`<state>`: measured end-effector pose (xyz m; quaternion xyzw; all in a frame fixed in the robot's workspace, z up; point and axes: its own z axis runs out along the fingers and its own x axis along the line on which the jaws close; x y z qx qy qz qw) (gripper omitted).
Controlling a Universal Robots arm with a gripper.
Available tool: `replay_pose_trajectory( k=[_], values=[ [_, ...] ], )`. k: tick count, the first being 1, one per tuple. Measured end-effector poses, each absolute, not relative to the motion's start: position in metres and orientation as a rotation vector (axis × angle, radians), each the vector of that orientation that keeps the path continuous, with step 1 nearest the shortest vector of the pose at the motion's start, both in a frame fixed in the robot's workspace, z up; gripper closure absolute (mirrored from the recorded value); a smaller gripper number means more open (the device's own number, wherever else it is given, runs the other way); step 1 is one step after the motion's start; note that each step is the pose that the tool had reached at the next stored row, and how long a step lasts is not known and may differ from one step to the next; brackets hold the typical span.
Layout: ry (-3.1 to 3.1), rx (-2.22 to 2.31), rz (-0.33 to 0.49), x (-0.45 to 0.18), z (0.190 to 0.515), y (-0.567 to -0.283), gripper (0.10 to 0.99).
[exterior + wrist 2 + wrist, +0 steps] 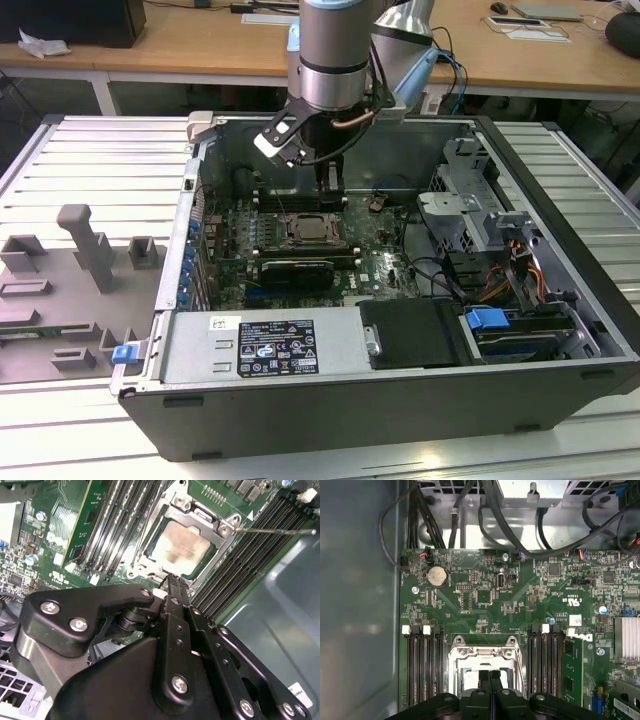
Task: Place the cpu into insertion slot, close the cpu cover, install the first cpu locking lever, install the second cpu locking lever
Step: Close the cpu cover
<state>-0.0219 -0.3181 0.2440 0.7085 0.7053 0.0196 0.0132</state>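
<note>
second wrist view gives the clearest reading of the socket. the cpu (182,547) lies flat inside the insertion slot (134,571). its pale metal top shows through the central window of the cpu cover (197,516), which appears folded down over it. step one therefore looks done, and step two looks done or nearly so. one locking lever (275,530), a thin bright rod, stands out sideways from a corner of the socket, over the adjacent memory slots. by my judgement it is not latched. a second lever cannot be made out with certainty, so both lever steps are taken as left to do.

the hand (172,580) (490,674) sits at one edge of the socket in both wrist views. its two fingers are pressed together with nothing between them. whether the tips touch the cover i cannot tell.

count: one cpu, one insertion slot, one cpu cover, one lever clearly visible, one hand.

outward from the socket, the first wrist view shows two banks of memory slots (422,665), one on each side, on the green circuit board (520,600), plus one round coin cell (437,576). the exterior view shows one open computer case (300,410) lying on a slatted metal tabletop (100,160), with the arm reaching down into it.
</note>
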Motion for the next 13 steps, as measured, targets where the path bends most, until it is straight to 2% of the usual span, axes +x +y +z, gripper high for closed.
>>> replay_pose_trajectory(
  k=[13],
  values=[
    [2.227, 2.181, 0.057, -0.044, 0.219, -0.318, 0.98]
  ],
)
